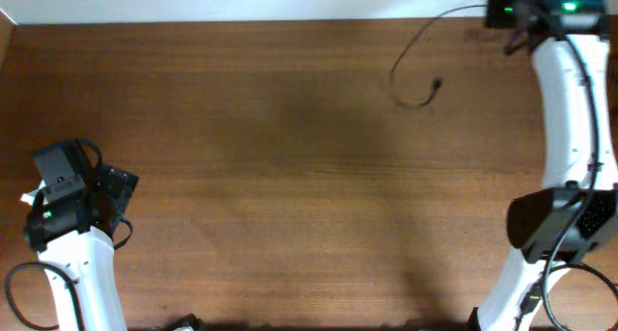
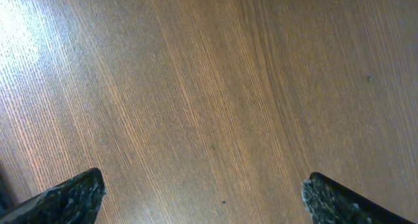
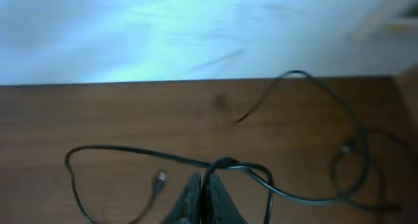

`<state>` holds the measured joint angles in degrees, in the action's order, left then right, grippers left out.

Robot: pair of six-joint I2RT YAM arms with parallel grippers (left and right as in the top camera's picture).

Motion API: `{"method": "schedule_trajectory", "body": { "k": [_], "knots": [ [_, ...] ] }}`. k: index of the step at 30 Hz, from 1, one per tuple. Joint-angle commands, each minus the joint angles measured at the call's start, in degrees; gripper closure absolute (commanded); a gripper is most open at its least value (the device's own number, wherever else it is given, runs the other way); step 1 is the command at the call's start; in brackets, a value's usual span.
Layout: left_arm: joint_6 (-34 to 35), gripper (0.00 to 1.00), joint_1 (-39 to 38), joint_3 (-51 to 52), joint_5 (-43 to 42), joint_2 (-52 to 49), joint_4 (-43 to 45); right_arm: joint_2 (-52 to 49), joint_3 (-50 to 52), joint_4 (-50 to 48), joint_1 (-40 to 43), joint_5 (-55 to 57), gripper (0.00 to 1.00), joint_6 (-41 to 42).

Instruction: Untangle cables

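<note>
Thin black cables lie at the far right of the wooden table, one ending in a small plug. In the right wrist view my right gripper is shut on a loop of one black cable. That cable runs off left and curls back to a small plug. More cable coils at the right. In the overhead view the right gripper is at the table's far edge. My left gripper stands open over bare wood at the near left, far from the cables.
The table's far edge runs just beyond the cables, with a pale surface behind it. The right arm stretches along the right side. Thicker black arm cables hang near the left arm's base.
</note>
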<state>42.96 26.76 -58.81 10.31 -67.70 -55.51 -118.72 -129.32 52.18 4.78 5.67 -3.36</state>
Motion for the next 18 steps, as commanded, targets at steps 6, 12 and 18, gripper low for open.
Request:
{"method": "schedule_trajectory", "body": {
  "k": [6,12,18],
  "knots": [
    [0.5,0.01,0.3,-0.2,0.0,0.4,0.0,0.4,-9.2,0.5,7.7,-4.5,0.96,-2.4],
    [0.5,0.01,0.3,-0.2,0.0,0.4,0.0,0.4,-27.7,8.2,4.9,-9.8,0.96,1.0],
    [0.5,0.01,0.3,-0.2,0.0,0.4,0.0,0.2,-32.5,13.2,4.7,-9.5,0.96,2.7]
  ]
}}
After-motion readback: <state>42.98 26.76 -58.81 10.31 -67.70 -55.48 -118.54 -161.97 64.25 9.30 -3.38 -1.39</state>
